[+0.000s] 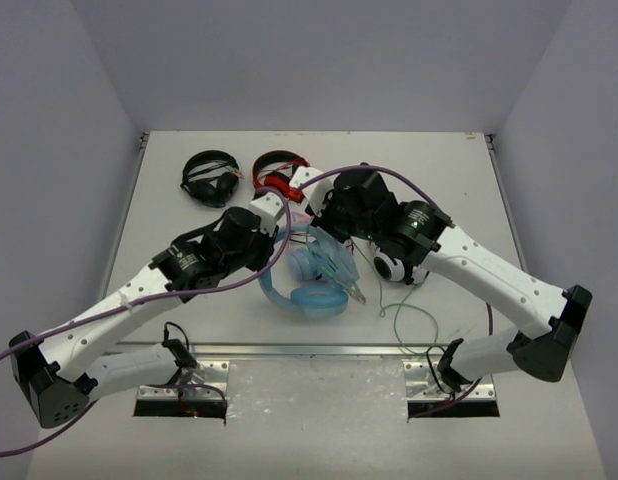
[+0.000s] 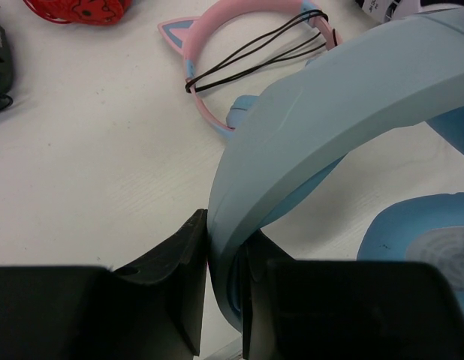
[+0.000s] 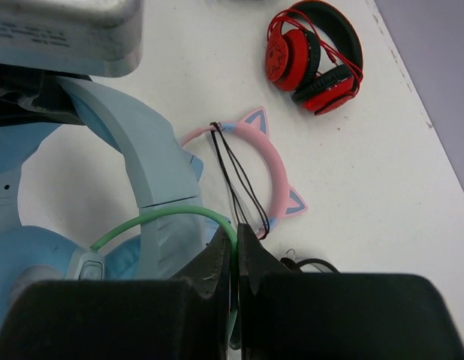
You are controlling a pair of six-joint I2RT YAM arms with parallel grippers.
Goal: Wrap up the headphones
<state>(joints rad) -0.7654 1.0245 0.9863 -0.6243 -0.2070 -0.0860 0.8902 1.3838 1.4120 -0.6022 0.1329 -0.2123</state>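
The light-blue headphones (image 1: pixel 309 293) are held up above the middle of the counter (image 1: pixel 164 215), between the two arms. The left pincer (image 2: pixel 223 236) is clamped shut on the wide headband (image 2: pixel 329 97), steadying it. The right pincer (image 3: pixel 233 244) is pinched tight on the thin green cable (image 3: pixel 161 215), which arcs across the headband just ahead of its fingers. From above, a few strands seem to cross the ear cups already, but a loose loop trails over the counter toward the near edge. The wrap looks begun but far from finished, with slack yet to be wound and the end to tuck. The pink cat-ear headphones (image 3: pixel 271 161) lie just beside.
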